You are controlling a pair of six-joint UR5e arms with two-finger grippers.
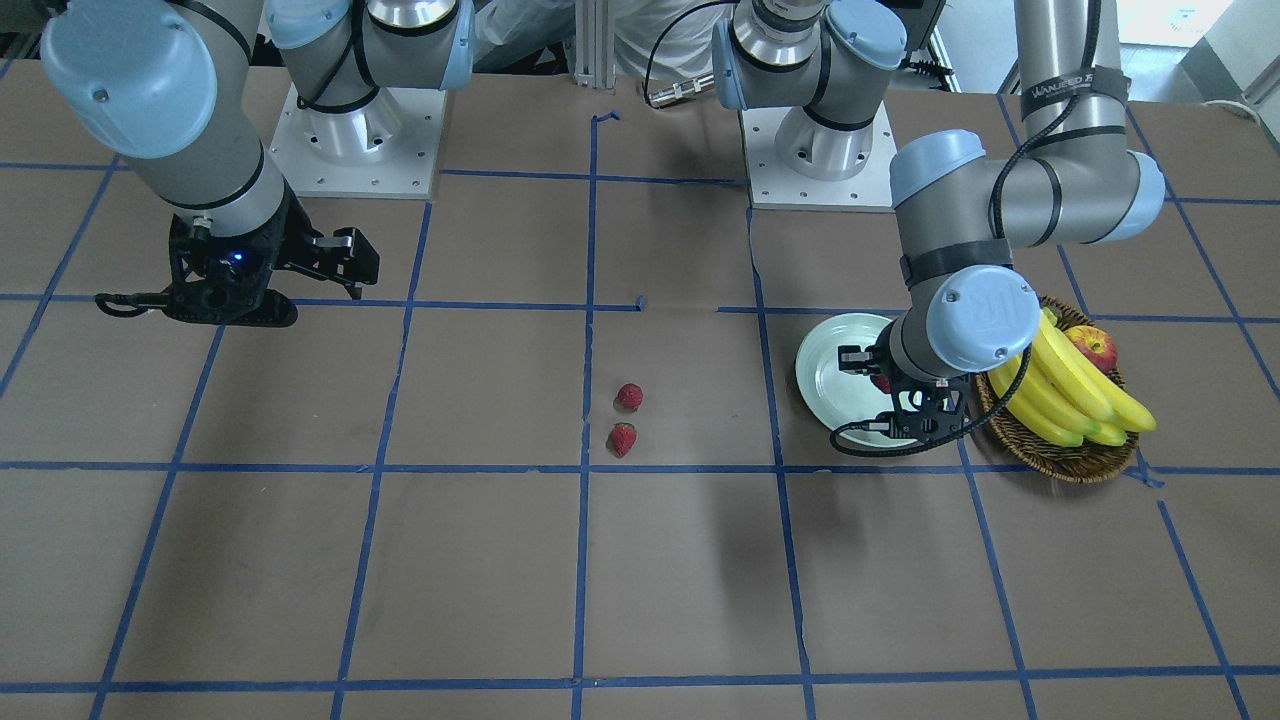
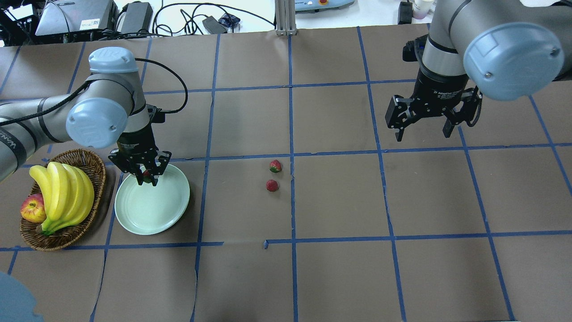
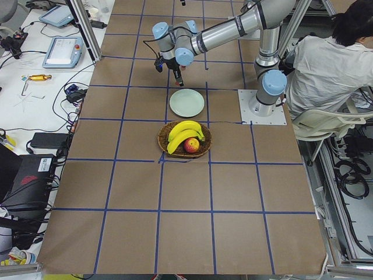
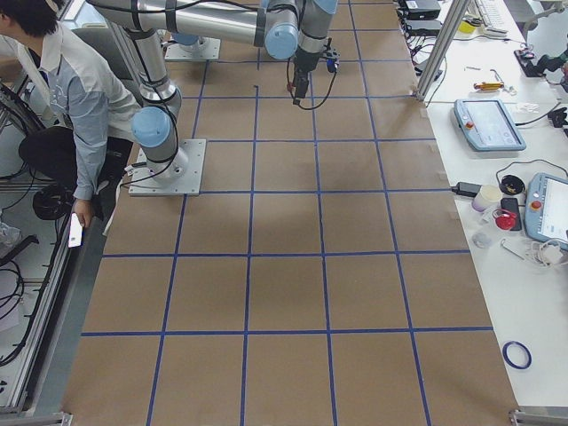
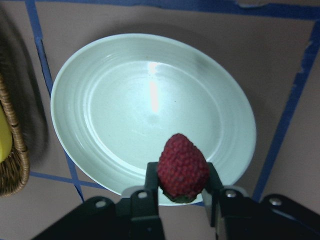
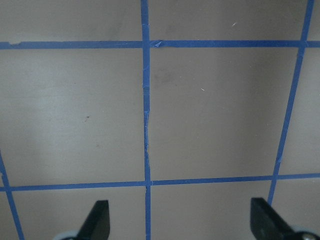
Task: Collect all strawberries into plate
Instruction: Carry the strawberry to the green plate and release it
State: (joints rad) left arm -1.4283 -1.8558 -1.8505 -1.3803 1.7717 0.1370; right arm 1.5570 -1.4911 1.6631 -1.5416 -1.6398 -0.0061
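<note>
My left gripper (image 5: 182, 185) (image 2: 145, 175) is shut on a strawberry (image 5: 182, 167) and holds it over the far rim of the pale mint-green plate (image 2: 154, 205) (image 5: 130, 115) (image 1: 835, 385). The held strawberry shows as a red spot in the front view (image 1: 880, 381). Two more strawberries lie close together on the table's middle (image 2: 275, 166) (image 2: 271, 185) (image 1: 629, 396) (image 1: 623, 439). My right gripper (image 2: 423, 127) (image 6: 180, 225) (image 1: 345, 262) is open and empty, raised over bare table far from them.
A brown wicker basket (image 2: 96, 172) (image 1: 1075, 465) with bananas (image 2: 62, 197) and a red-yellow apple (image 2: 32, 209) stands right beside the plate. Blue tape lines grid the brown table. A person sits behind the robot (image 3: 332, 58).
</note>
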